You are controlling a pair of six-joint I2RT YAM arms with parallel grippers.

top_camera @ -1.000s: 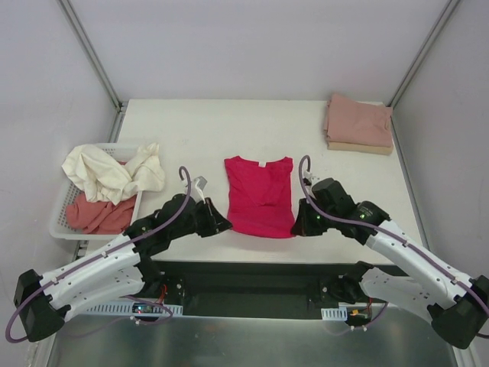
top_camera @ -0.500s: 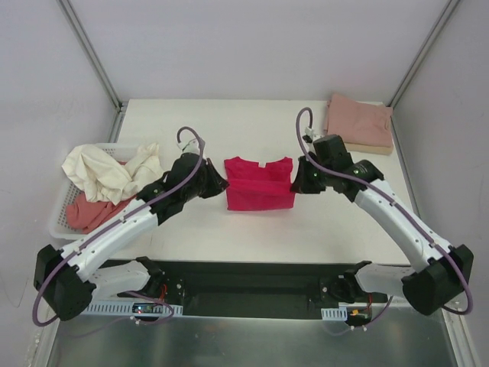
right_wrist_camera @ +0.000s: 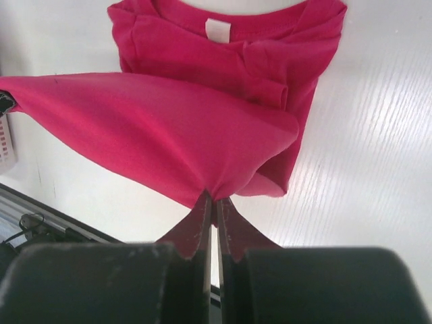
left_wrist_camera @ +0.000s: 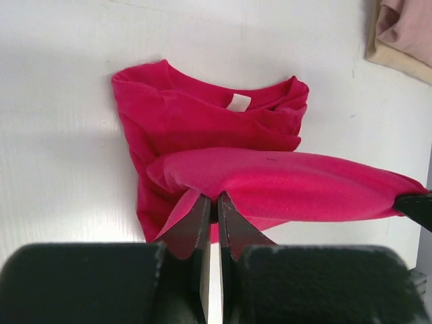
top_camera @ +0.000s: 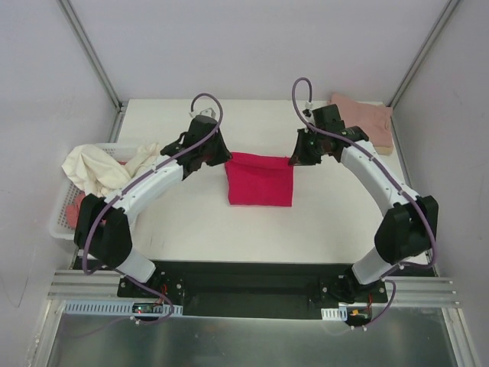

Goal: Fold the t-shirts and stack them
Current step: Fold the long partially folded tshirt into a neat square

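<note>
Two crimson t-shirt (top_camera: 260,185) corners carried farther back: left pincer (top_camera: 227,159), right pincer (top_camera: 291,160) (clamped).

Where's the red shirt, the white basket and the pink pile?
red shirt (top_camera: 260,187): top view, middle of the folded cloth.
white basket (top_camera: 59,218): top view, its left rim.
pink pile (top_camera: 374,122): top view, the top shirt's middle.

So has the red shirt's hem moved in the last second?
Yes. The left gripper and right gripper carried the hem of the red shirt away from the near edge of the table, up over its collar.
</note>
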